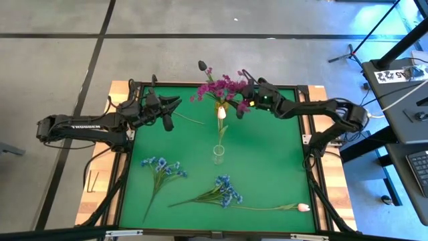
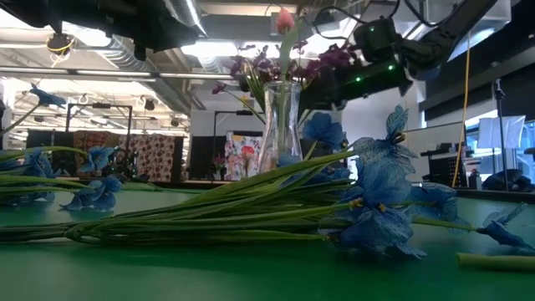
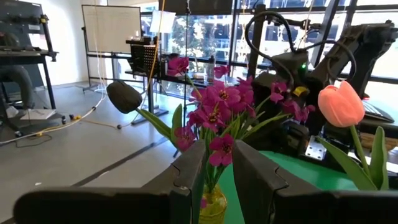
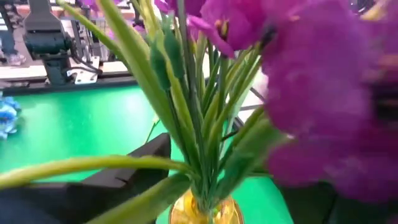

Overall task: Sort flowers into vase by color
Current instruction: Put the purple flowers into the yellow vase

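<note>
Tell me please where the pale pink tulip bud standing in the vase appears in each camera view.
High view: pale pink tulip bud at the centre, just below the magenta blossoms.
Low view: top centre, above the glass vase.
Left wrist view: at the right, beside the magenta blossoms.
Right wrist view: I cannot find it; only green stems and magenta blossoms show.
Shared landmark: the magenta blossoms.
</note>
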You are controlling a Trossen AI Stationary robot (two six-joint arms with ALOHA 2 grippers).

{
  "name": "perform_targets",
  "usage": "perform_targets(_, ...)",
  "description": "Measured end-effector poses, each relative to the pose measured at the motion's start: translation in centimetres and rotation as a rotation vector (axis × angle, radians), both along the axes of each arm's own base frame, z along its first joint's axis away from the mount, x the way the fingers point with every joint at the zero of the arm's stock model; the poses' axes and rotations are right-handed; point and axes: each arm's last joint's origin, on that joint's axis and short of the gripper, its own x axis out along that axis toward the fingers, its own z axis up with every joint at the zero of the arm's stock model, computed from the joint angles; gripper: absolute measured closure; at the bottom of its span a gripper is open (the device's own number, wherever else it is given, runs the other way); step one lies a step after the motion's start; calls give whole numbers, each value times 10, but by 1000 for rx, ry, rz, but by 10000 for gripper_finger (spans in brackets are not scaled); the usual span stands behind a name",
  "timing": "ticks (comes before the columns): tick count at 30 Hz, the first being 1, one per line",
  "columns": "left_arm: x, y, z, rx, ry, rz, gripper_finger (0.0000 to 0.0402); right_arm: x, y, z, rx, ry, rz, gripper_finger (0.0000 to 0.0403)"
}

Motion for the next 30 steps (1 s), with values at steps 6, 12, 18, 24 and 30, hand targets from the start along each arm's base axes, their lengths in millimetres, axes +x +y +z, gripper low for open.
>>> perform_targets(6, 0, 0, 0, 0, 0, 0, 326, -10, 5, 8, 7, 63, -16, 107)
perform_targets(12, 0, 0, 0, -1, -1, 0, 326, -18, 9, 19, 7, 62, -19, 91)
perform_targets(18, 0, 0, 0, -3, -2, -2, 326, -31, 14, 29, 18, 102, -54, 89)
perform_targets(24, 0, 0, 0, -3, -3, -2, 326, -44, 21, 43, 18, 104, -56, 89)
perform_targets(30, 0, 0, 0, -3, -2, -2, 326, -63, 31, 57, 27, 121, -56, 89)
